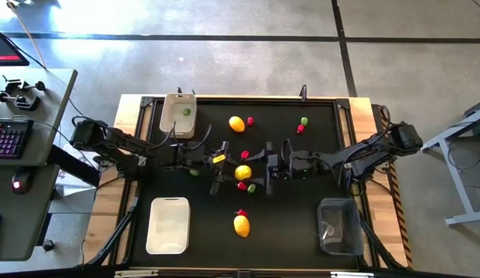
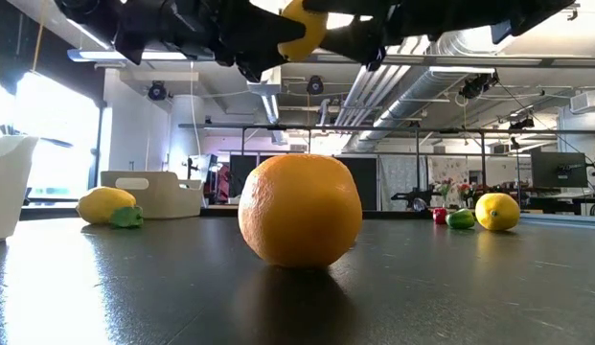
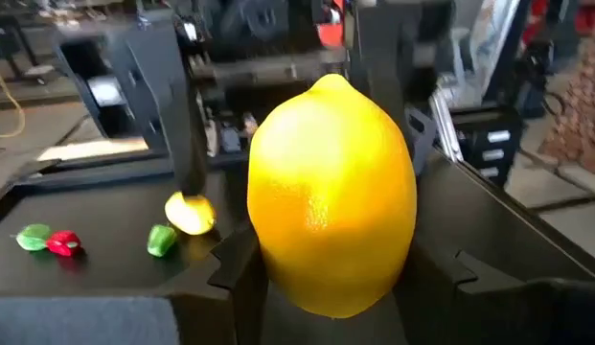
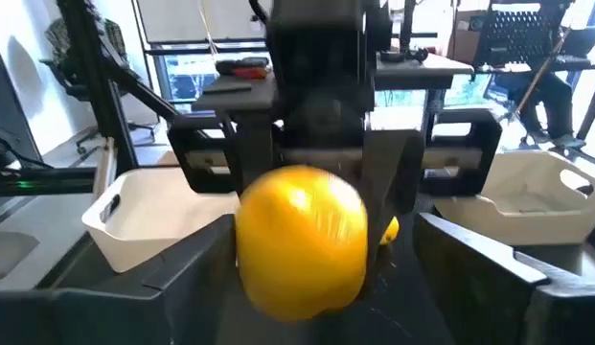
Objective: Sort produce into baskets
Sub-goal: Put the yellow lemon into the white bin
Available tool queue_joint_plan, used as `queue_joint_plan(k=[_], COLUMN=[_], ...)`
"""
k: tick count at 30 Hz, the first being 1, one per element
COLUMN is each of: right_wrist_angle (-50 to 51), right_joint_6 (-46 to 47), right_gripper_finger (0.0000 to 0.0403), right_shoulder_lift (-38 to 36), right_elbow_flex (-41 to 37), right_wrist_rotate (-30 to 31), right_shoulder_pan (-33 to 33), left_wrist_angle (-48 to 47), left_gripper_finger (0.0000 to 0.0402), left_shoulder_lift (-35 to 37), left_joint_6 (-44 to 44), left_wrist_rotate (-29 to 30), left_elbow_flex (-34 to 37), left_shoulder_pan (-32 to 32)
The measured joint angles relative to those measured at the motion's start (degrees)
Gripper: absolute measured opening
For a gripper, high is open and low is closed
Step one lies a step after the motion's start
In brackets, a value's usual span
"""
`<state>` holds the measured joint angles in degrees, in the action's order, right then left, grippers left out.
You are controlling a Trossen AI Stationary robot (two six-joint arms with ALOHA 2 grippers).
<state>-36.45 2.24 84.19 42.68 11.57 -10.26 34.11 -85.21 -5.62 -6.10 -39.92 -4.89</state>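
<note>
A yellow lemon [image 1: 243,172] hangs above the middle of the table between my two grippers, which face each other. My left gripper [image 1: 229,168] comes from the table's left and is shut on it. My right gripper [image 1: 260,168] comes from the right and is open, with a finger on either side of the same lemon [image 4: 302,254] and a gap showing. More produce lies on the table: two lemons [image 1: 236,123] [image 1: 241,225] and small red [image 1: 245,154] and green [image 1: 304,121] pieces. The baskets are a beige tub [image 1: 178,127], a white tray [image 1: 168,239] and a clear bin [image 1: 338,239]. My left gripper pinches the lemon between its two fingers, one on each side of its lower half [image 3: 263,264]. The fingers [image 3: 238,278] reach in level from the table's left side. The lemon is lifted clear of the table.
A green piece [image 1: 185,111] lies in the beige tub. A red piece [image 1: 241,185] and a green piece [image 1: 251,188] lie on the table under the held lemon. A desk with a keyboard [image 1: 8,139] stands left of the table.
</note>
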Motion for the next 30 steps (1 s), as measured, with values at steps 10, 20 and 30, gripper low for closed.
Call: queue_joint_plan(k=[10, 20, 30], right_wrist_angle=[8.70, 20.64, 22.32], right_joint_6=[-4.13, -3.76, -3.76], right_gripper_finger=[0.0305, 0.0304, 0.0304], right_shoulder_lift=[-10.41, -13.58, -13.58], right_elbow_flex=[0.04, 0.04, 0.04], right_wrist_rotate=[5.10, 10.83, 12.49], right_shoulder_pan=[-1.04, -0.17, -0.22], left_wrist_angle=[-14.15, -53.58, -80.74], left_gripper_finger=[0.0158, 0.0158, 0.0156], left_shoulder_lift=[5.49, 19.38, 26.32], left_joint_6=[-2.82, 5.21, 26.81], left_wrist_rotate=[0.28, 2.83, 3.42], left_elbow_flex=[0.02, -7.11, -8.44], left_shoulder_pan=[-0.12, -6.12, -23.10])
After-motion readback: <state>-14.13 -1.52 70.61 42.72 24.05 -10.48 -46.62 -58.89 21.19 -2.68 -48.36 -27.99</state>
